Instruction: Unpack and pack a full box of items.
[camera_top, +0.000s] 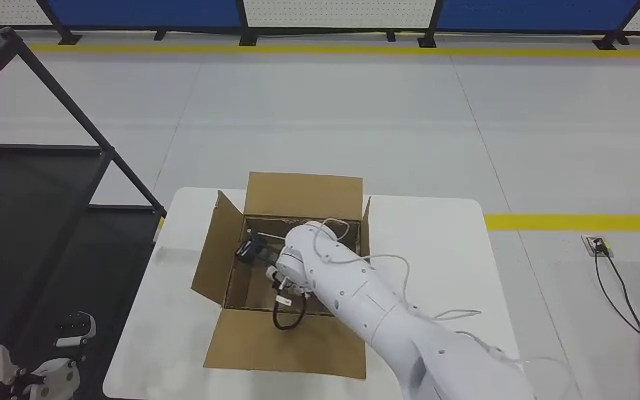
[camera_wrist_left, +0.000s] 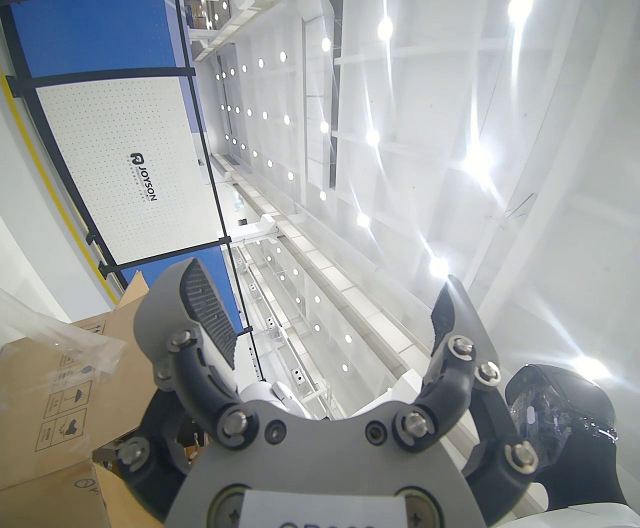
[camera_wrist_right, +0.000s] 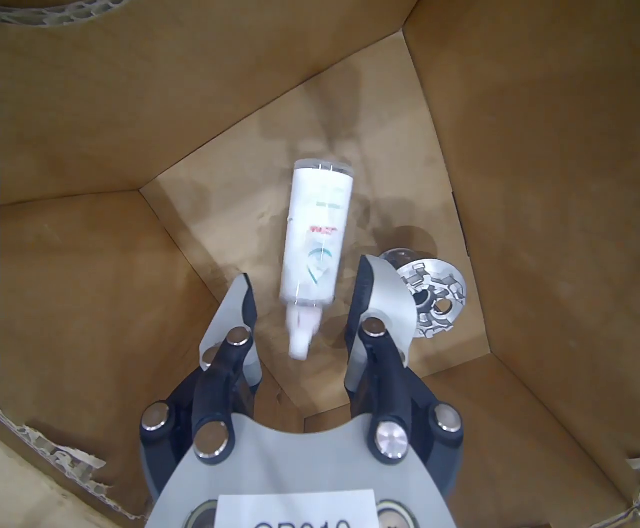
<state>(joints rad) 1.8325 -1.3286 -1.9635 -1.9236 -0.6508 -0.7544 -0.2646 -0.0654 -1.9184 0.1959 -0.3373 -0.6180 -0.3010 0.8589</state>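
An open cardboard box (camera_top: 300, 192) stands on the white table (camera_top: 440, 240) with its flaps spread. My right arm reaches down into it, and my right gripper (camera_wrist_right: 306, 272) is open inside the box. A white bottle (camera_wrist_right: 315, 235) with a clear cap and a white nozzle lies lengthwise between the fingers, blurred and touching neither of them. A silver flanged metal part (camera_wrist_right: 435, 295) rests on the box floor beside one finger. My left gripper (camera_wrist_left: 320, 275) points up at the ceiling, open and with nothing in it.
Brown box walls (camera_wrist_right: 525, 175) close in around the right gripper on all sides. Stacked cardboard boxes (camera_wrist_left: 55, 400) and a clear plastic sheet (camera_wrist_left: 50, 330) sit close to the left gripper. A black metal frame (camera_top: 90, 140) stands left of the table.
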